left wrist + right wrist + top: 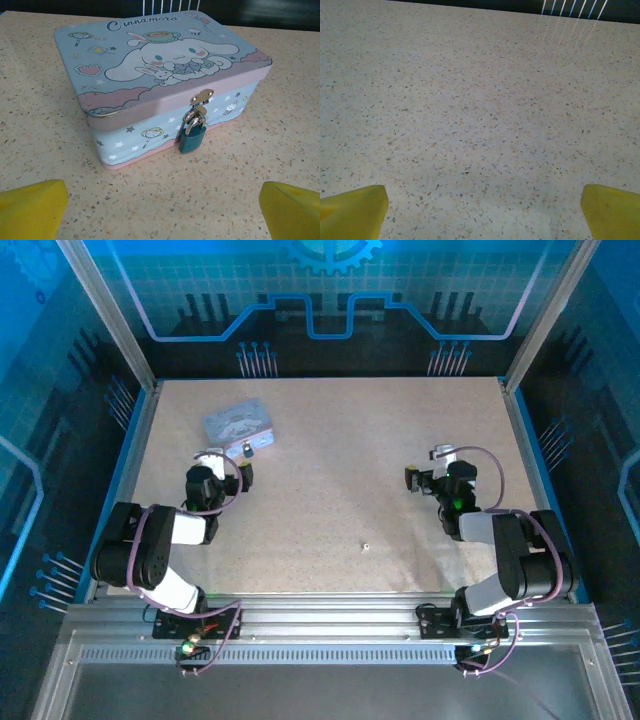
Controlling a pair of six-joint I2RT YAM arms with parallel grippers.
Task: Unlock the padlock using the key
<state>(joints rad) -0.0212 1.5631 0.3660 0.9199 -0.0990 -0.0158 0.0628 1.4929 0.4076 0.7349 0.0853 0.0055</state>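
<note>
1. Hanging from the hasp (201, 96) on the tin's (150, 60) near face, the padlock (192, 138) sits far left on the worktop (330, 490).
2. I see the key (366, 547) lying near centre, well apart from both arms.
3. My left gripper (228, 462) is released, fingers spread wide, just beside the tin.
4. My right gripper (425, 467) is likewise released, on the right, over bare worktop.

Speckled beige table (330, 470) with a pastel tin (238, 425) and a tiny key (366, 546)
</note>
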